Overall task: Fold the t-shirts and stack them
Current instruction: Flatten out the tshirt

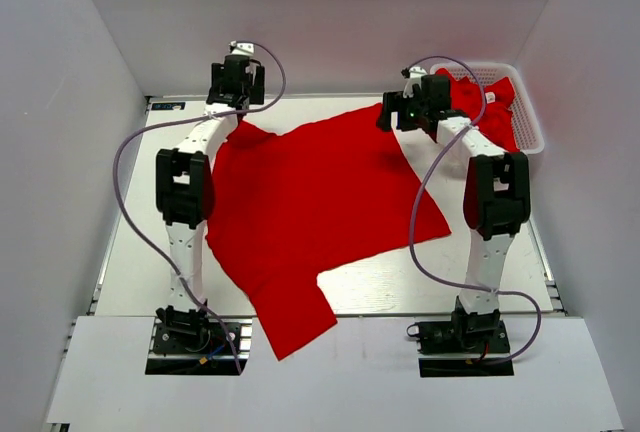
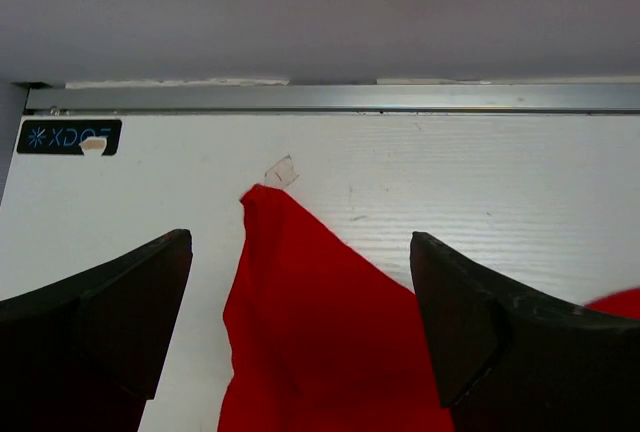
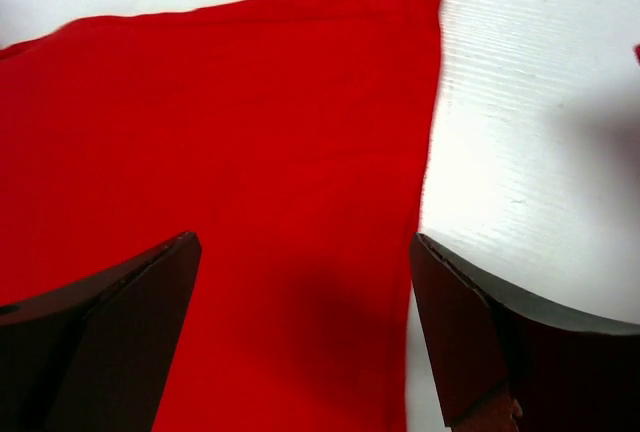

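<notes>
Left gripper [image 2: 300,292] fingers stand wide above a corner of the spread t-shirt [image 1: 310,202], near the worktop's [image 1: 380,287] far edge. Right gripper [image 3: 305,292] fingers, equally wide, hover over its far right corner. More t-shirts [image 1: 495,94] lie in the basket [image 1: 535,132] at the worktop's far right corner.

Gap between the left fingers [image 2: 100,332] is wide open, with the flat t-shirt [image 2: 310,352] under it and bare desk [image 2: 470,172] ahead up to the back wall [image 2: 320,12]. The right fingers [image 3: 100,342] gape over flat cloth too, with bare desk on their right side.
</notes>
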`<state>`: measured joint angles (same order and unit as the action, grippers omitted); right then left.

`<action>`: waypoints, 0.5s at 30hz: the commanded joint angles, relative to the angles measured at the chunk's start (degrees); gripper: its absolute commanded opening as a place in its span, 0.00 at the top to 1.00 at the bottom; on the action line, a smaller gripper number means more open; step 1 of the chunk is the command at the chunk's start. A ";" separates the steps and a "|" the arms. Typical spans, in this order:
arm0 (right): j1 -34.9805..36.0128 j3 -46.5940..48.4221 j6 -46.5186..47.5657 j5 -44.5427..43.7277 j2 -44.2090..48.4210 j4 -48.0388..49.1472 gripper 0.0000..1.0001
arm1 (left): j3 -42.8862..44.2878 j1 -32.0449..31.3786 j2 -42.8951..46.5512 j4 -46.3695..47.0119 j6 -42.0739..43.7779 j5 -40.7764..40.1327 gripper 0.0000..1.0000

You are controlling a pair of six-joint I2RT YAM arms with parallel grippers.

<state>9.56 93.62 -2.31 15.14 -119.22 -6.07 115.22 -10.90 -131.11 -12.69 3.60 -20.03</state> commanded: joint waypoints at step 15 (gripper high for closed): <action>7.57 -12.33 -3.49 1.04 9.89 -0.17 0.10 | -44.90 -0.88 38.46 -3.75 -16.87 9.92 0.00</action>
<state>15.88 81.52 -4.34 15.03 -108.66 -6.57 71.66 -11.46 -96.12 -16.32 -10.44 -12.91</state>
